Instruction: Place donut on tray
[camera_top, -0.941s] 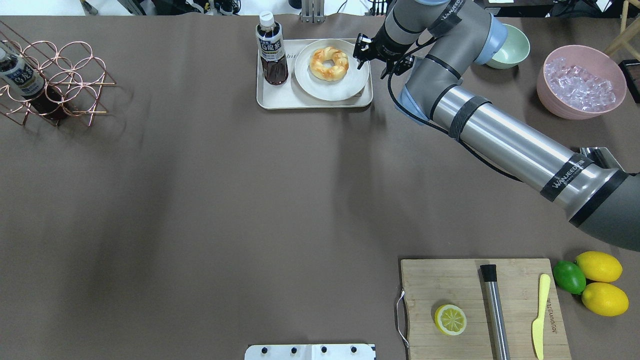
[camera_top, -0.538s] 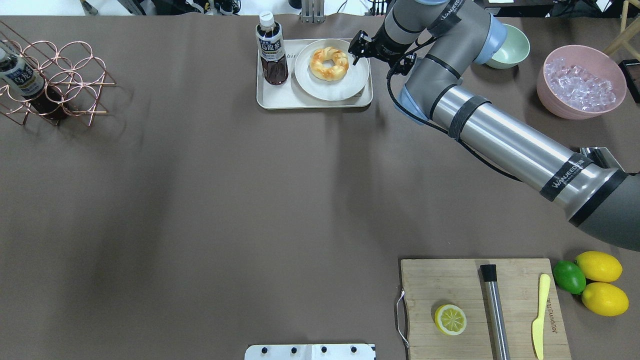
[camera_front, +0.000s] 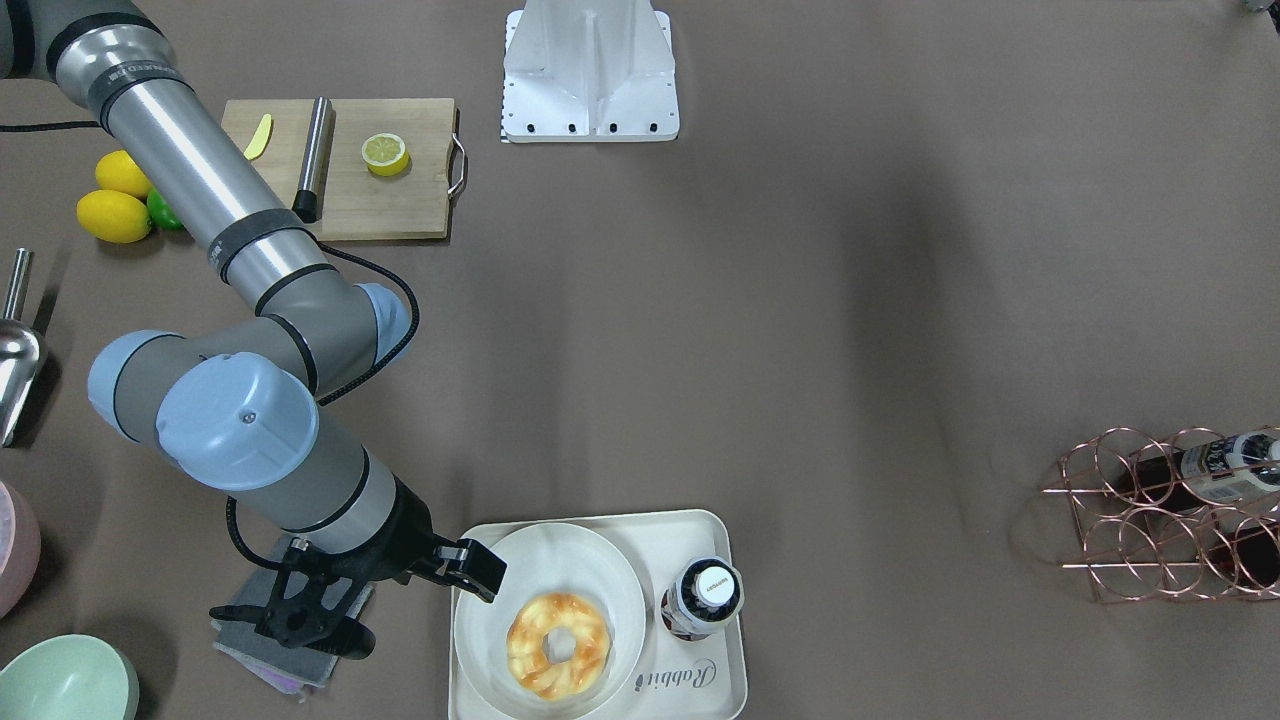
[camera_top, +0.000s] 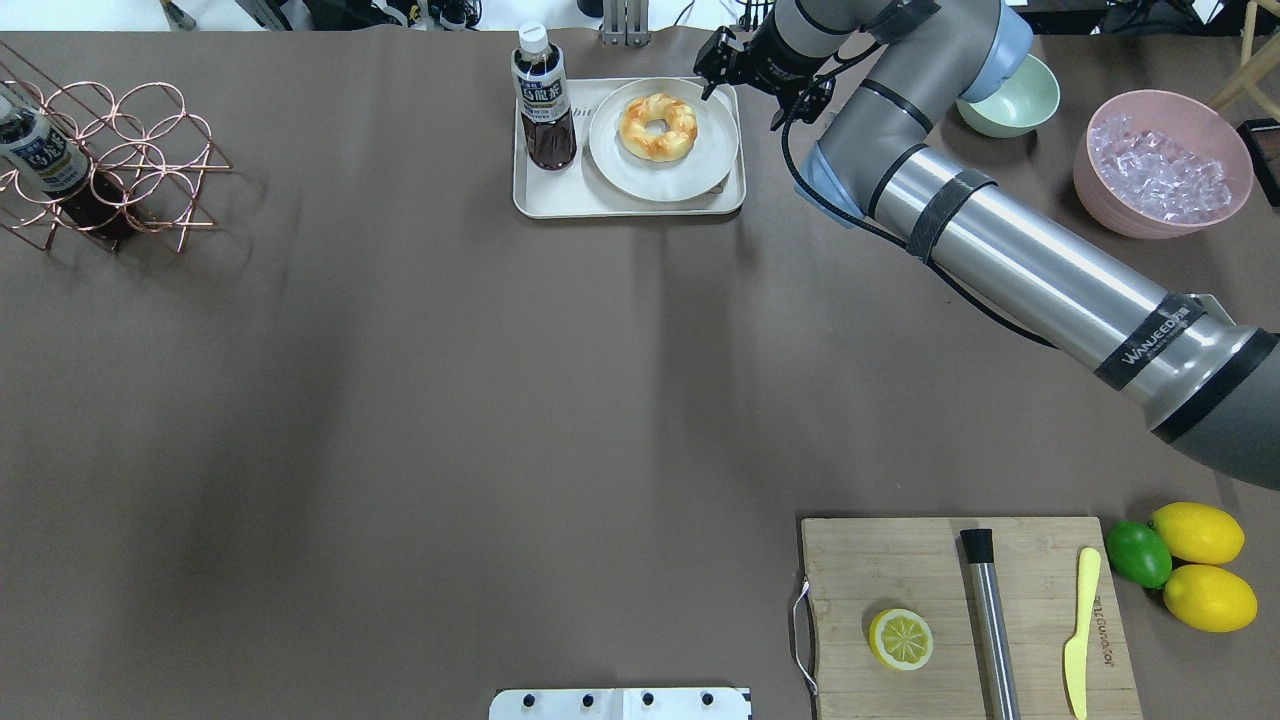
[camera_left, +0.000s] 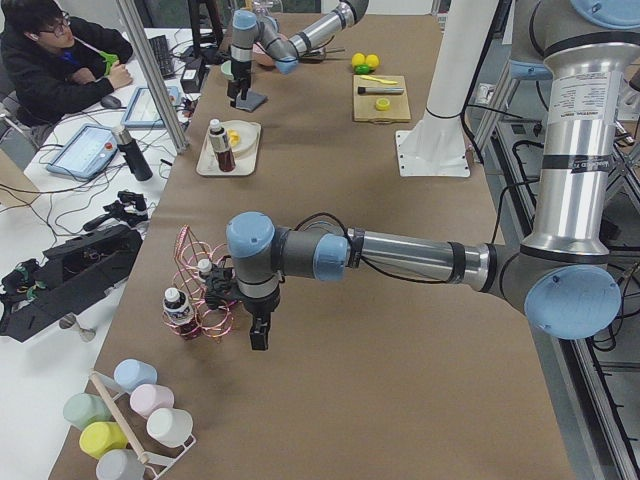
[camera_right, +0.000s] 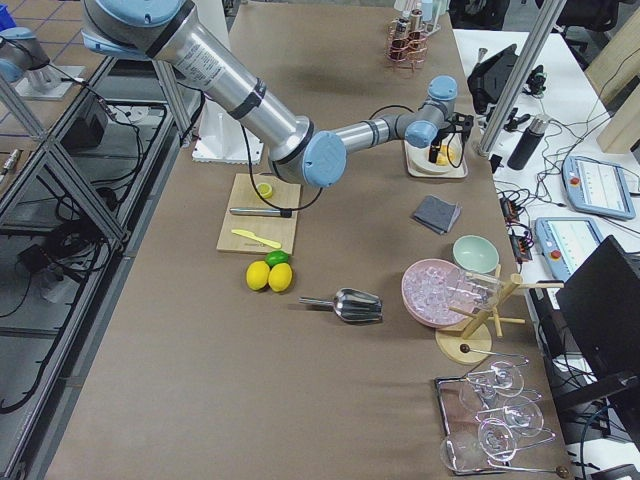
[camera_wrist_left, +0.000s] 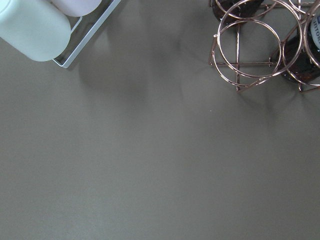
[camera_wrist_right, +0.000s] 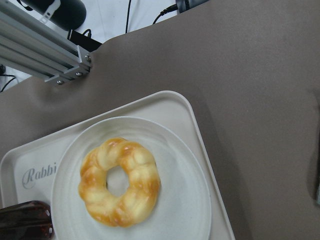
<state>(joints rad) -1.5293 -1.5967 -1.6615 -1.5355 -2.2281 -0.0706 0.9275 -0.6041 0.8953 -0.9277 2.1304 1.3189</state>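
The donut (camera_top: 657, 127) lies flat on a round white plate (camera_top: 705, 165). The plate sits on the tray (camera_top: 560, 195) at the far edge of the table (camera_top: 400, 400), so the donut rests on the plate, not on the tray's bare floor. A dark bottle (camera_top: 543, 100) with a white cap stands upright on the tray just beside the plate, on the robot's left of it.

The right gripper (camera_front: 420, 612) is spread wide and holds nothing. It hangs at the tray's short edge on the robot's right, apart from the donut. In the front-facing view 1 finger (camera_front: 478, 572) overlaps the tray's corner near the plate's rim, and the other is over a grey cloth (camera_front: 245, 640) lying beside the tray. The right wrist view looks down on the donut, the plate and that corner.

The left gripper (camera_left: 258, 335) hangs over the table near a copper wire rack (camera_left: 205, 300) that holds bottles. Only the side view shows it, so I cannot tell whether its fingers are apart or together.

On the robot's right at the near edge, a wooden board (camera_top: 900, 570) carries a half lemon (camera_top: 900, 639), a metal bar (camera_top: 990, 620) and a yellow knife (camera_top: 1080, 630). Just beside it lie 2 lemons (camera_top: 1197, 533) and 1 lime (camera_top: 1138, 553). A green bowl (camera_top: 1015, 100) and a pink bowl of ice (camera_top: 1160, 165) stand at the far right
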